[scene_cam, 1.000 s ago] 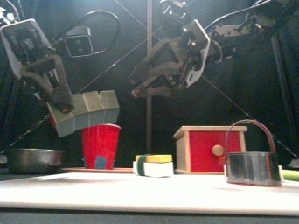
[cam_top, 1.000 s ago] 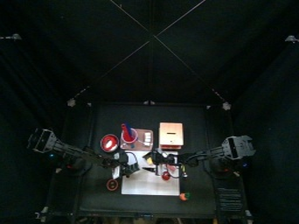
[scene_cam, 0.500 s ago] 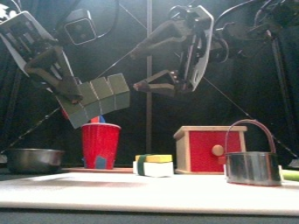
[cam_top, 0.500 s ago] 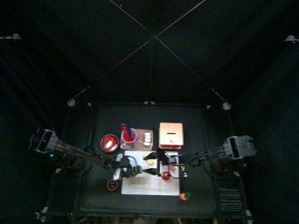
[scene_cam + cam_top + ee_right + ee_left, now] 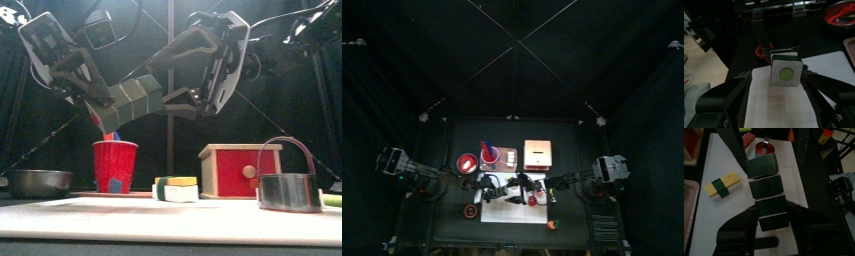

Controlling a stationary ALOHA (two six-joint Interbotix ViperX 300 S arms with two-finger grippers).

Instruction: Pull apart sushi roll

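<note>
The sushi roll (image 5: 134, 98) is a row of several dark green segments with pale end faces, held in the air by my left gripper. My left gripper (image 5: 773, 218) is shut on one end segment of the roll (image 5: 767, 185). My right gripper (image 5: 785, 82) is open around the other end, whose pale face with a green centre (image 5: 785, 74) looks at its camera. In the top view the left gripper (image 5: 489, 185) and right gripper (image 5: 536, 185) meet over the white board (image 5: 509, 212). In the front view the left gripper (image 5: 100, 115) and right gripper (image 5: 174, 98) hang high above the table.
A yellow-white piece with a green band (image 5: 722, 184) lies on the board, also in the front view (image 5: 175, 188). A small red round piece (image 5: 765, 149) lies beyond. A metal bowl (image 5: 38, 182), red cup (image 5: 115, 165), red box (image 5: 241, 170) and handled pot (image 5: 290, 190) stand around.
My right gripper has moved a little and turned, and is open around the roll's free end. My left gripper has lifted and tilted the roll towards it.
</note>
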